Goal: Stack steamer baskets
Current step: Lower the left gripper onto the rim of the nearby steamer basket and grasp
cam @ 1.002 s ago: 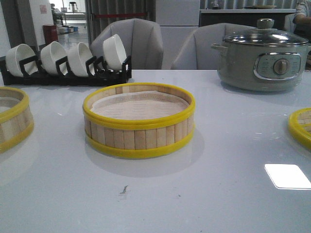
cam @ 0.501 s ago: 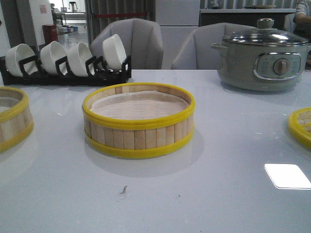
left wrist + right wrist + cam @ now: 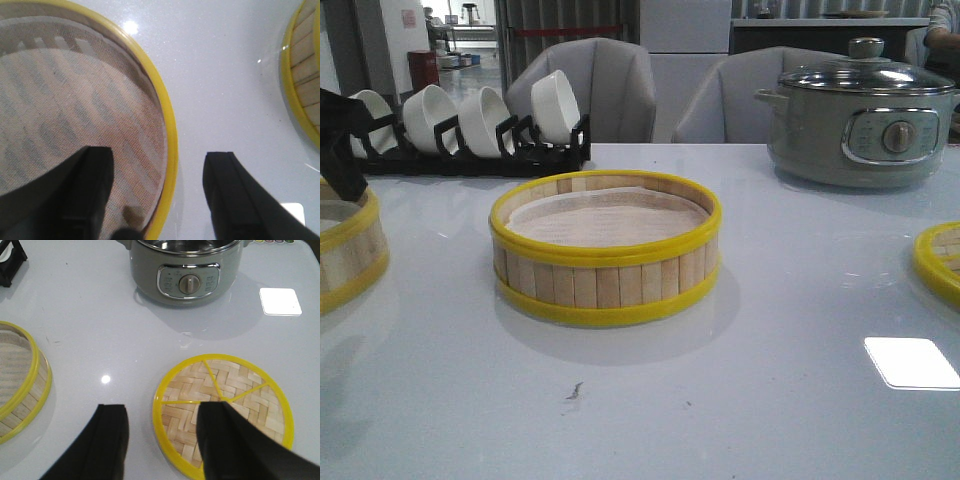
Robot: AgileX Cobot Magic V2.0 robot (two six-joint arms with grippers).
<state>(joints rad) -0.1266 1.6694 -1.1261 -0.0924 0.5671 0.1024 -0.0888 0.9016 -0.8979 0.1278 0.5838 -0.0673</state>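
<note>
Left of the centre steamer basket [image 3: 606, 248]: second steamer basket [image 3: 348, 245]; my left gripper [image 3: 157, 195], jaws wide and empty, straddles its near rim. Step: first pick-up. Next: descend, clamp wall. Right: woven lid [image 3: 223, 408] under my right gripper [image 3: 162, 440], spread, empty.

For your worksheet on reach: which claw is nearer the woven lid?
Right. The right claw hangs open over the woven lid's rim; the left claw straddles the rim of the far-left steamer basket.
</note>
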